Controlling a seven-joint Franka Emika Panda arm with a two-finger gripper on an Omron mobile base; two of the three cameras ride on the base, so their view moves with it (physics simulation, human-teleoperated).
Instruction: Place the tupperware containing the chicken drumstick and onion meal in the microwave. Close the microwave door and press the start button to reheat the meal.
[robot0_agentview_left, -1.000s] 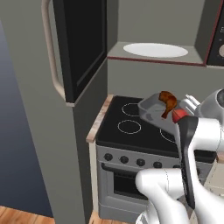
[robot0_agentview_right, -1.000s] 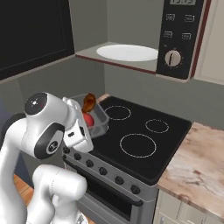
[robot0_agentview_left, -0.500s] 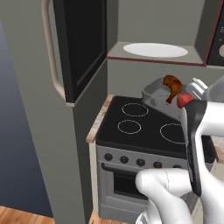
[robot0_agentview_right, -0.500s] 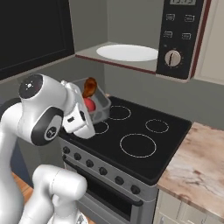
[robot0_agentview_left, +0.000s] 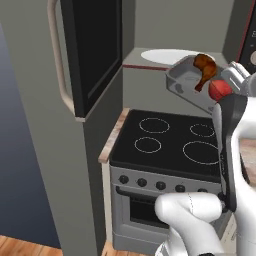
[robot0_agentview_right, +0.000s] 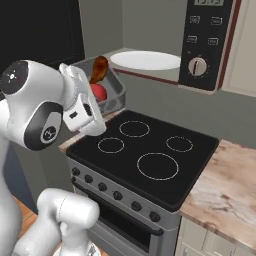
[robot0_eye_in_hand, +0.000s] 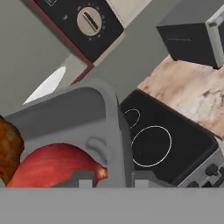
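Note:
My gripper is shut on the rim of the grey tupperware and holds it tilted in the air above the stove's back left. The brown chicken drumstick and the red onion lie in the tub. The tub hangs just in front of the microwave's open cavity, near the white turntable plate. The microwave door stands swung open to the left, its pale handle facing out. The button panel with its dial is to the right.
Below lies the black-topped stove with its row of knobs. A speckled counter runs on its right, with a dark boxy appliance standing on it. A tall grey wall panel bounds the left side.
The arm has lifted the tub with the drumstick and onion from just above the stove to the height of the microwave opening, nearer the plate. The microwave door has not moved.

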